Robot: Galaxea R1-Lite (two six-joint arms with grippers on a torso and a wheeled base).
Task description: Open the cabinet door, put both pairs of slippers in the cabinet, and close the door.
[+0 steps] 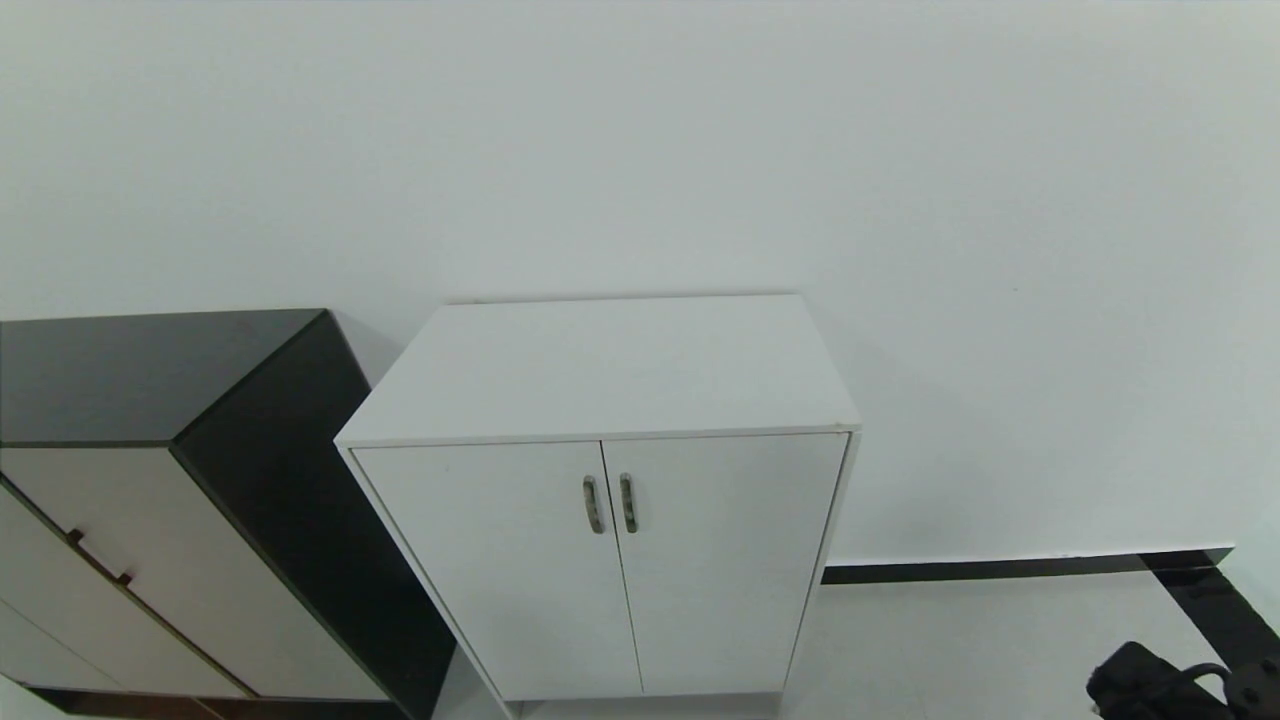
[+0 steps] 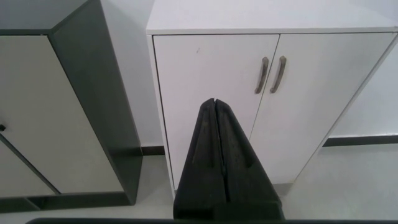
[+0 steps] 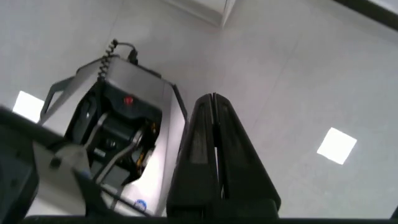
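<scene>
A white two-door cabinet (image 1: 600, 500) stands against the wall with both doors shut; two metal handles (image 1: 611, 503) sit side by side at the centre seam. In the left wrist view my left gripper (image 2: 214, 102) is shut with nothing in it, some way in front of the left door (image 2: 211, 81), lower than the handles (image 2: 271, 74). My right gripper (image 3: 213, 98) is shut and empty, pointing down at the pale floor (image 3: 298, 81). A corner of the cabinet's base (image 3: 214, 11) lies beyond it.
A cabinet (image 1: 150, 480) with a black top and side and pale fronts stands close to the white cabinet's left. A black skirting strip (image 1: 1000, 570) runs along the wall on the right. Open floor (image 1: 950, 650) lies to the cabinet's right.
</scene>
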